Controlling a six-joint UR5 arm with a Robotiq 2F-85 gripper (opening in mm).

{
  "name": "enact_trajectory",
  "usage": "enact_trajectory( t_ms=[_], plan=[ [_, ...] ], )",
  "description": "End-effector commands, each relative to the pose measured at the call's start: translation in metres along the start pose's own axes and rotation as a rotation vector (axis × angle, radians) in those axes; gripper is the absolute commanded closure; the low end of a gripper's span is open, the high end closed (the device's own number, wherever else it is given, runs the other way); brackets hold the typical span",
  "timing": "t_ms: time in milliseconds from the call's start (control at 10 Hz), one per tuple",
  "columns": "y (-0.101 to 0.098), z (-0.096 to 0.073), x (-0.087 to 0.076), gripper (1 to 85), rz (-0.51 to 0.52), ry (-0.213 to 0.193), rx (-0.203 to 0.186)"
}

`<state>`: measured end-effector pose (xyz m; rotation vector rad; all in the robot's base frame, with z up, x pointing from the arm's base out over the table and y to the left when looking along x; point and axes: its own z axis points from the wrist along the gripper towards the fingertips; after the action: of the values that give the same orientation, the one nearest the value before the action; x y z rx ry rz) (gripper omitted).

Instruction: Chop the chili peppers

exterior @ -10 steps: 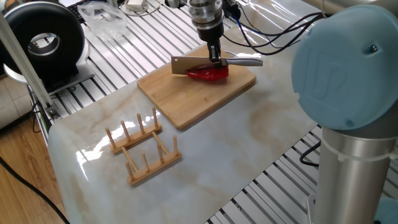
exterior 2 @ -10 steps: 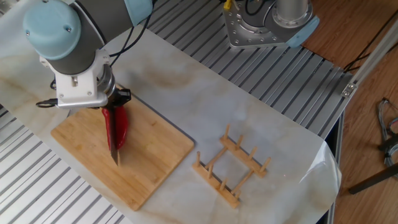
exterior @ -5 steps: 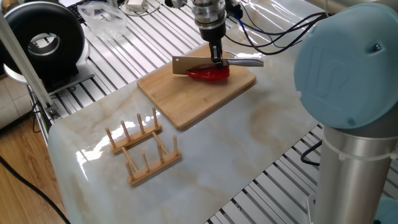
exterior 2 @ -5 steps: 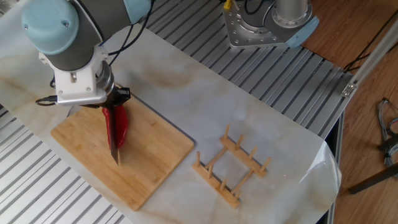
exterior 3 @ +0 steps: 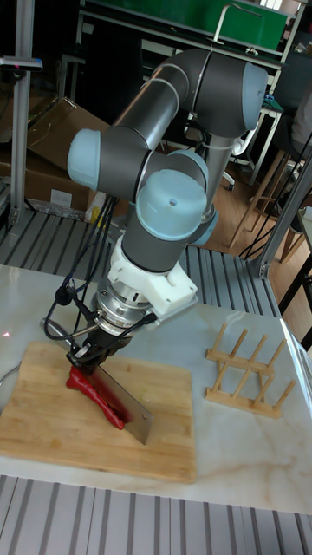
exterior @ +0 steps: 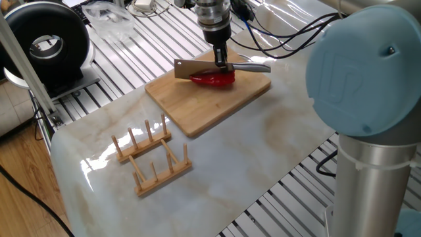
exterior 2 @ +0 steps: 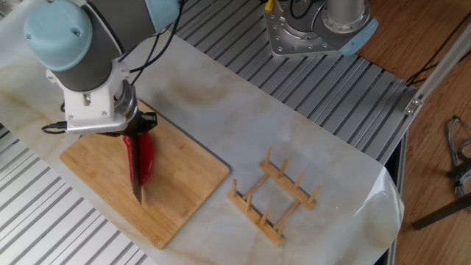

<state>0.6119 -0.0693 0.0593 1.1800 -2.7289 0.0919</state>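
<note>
A glossy red chili pepper [exterior: 214,79] lies whole on the bamboo cutting board [exterior: 197,108]. My gripper [exterior: 221,60] is shut on the handle of a knife [exterior: 195,68] and stands straight above the chili. The blade rests on edge along the top of the pepper. In the other fixed view the gripper [exterior 2: 137,123] holds the knife [exterior 2: 136,184] beside the chili [exterior 2: 146,158] on the board [exterior 2: 176,195]. The tall fixed view shows the gripper [exterior 3: 90,352], the blade [exterior 3: 126,400] and the chili [exterior 3: 94,392] lying lengthwise under it.
A wooden dish rack [exterior: 151,158] stands on the marble top, in front of the board. A black round device [exterior: 49,43] sits at the back left. My own base [exterior 2: 316,26] is mounted beyond the table. Cables hang near the wrist.
The gripper, the knife and the chili under it have all slid a little along the board, towards the blade's tip. The rack has not moved.
</note>
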Motion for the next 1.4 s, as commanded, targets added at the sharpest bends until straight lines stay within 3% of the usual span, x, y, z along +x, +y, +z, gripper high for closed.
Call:
enact_trajectory(
  t_ms=[0, 300, 500, 700, 1000, 1100, 1300],
  plan=[
    [0.0, -0.004, -0.01, 84.3, 0.014, 0.004, 0.011],
    [0.006, -0.016, -0.021, 84.3, 0.028, 0.001, -0.006],
    [0.005, -0.005, -0.017, 84.3, 0.016, -0.025, -0.018],
    [0.001, -0.004, -0.012, 84.3, 0.014, -0.01, -0.006],
    [0.005, -0.021, -0.014, 84.3, 0.041, 0.044, 0.006],
    [0.005, -0.021, -0.009, 84.3, 0.038, 0.046, -0.001],
    [0.003, 0.003, 0.002, 84.3, 0.01, -0.009, -0.02]
  ],
)
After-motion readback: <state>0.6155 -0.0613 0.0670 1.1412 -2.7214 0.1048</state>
